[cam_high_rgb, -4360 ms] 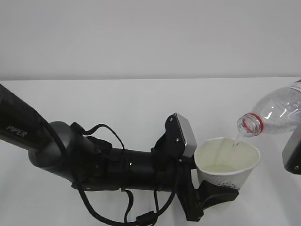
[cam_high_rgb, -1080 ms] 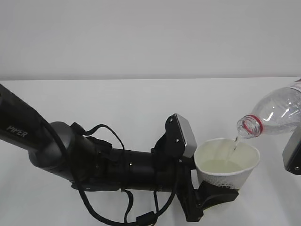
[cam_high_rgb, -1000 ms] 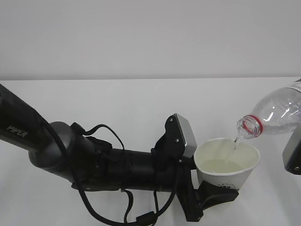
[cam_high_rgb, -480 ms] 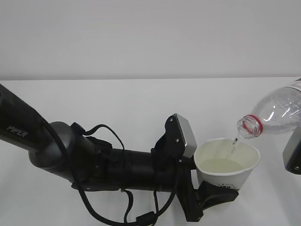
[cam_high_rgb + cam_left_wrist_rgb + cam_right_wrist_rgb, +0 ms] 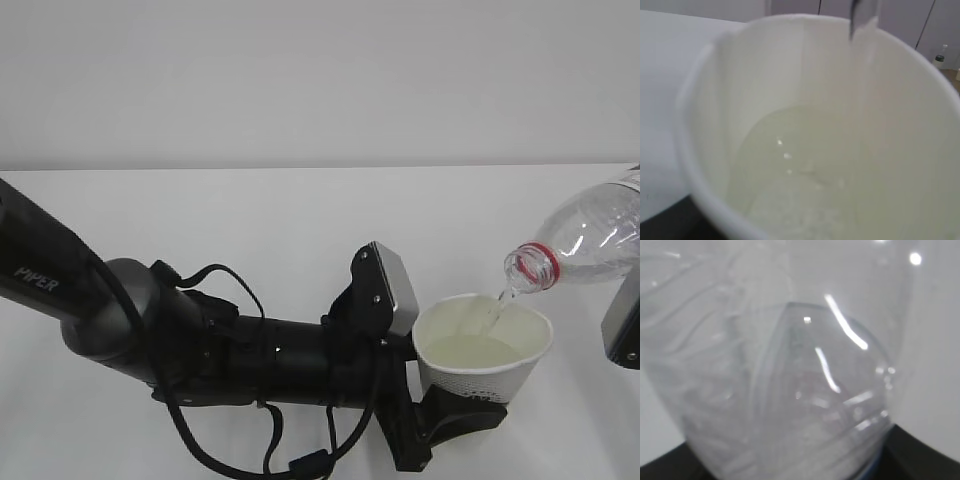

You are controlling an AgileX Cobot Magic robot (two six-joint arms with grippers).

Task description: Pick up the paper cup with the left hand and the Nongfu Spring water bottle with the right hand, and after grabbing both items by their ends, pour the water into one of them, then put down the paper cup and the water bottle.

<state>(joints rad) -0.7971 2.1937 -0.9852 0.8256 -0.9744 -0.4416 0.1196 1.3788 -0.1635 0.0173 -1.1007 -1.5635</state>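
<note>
Left hand (image 5: pixel 455 415) grips the paper cup (image 5: pixel 483 345) at lower right; the right hand (image 5: pixel 625 330) apparently clasps the Nongfu Spring water bottle (image 5: pixel 585 240). Steeper tilt could overshoot the rim, spilling water (image 5: pixel 800 185).

The left hand (image 5: pixel 455 415) is reaching in from the left along the table (image 5: pixel 250 220), gripping the base of the paper cup (image 5: pixel 483 352), which is sitting upright at the lower right. Above and to the right of the cup, the Nongfu Spring water bottle (image 5: pixel 590 238) is tilting mouth-down over the cup's far rim, its rear end running off the right edge beside the right hand (image 5: pixel 622 330). The water (image 5: pixel 494 309) is falling from the bottle's mouth into the cup and pooling inside it.
</note>
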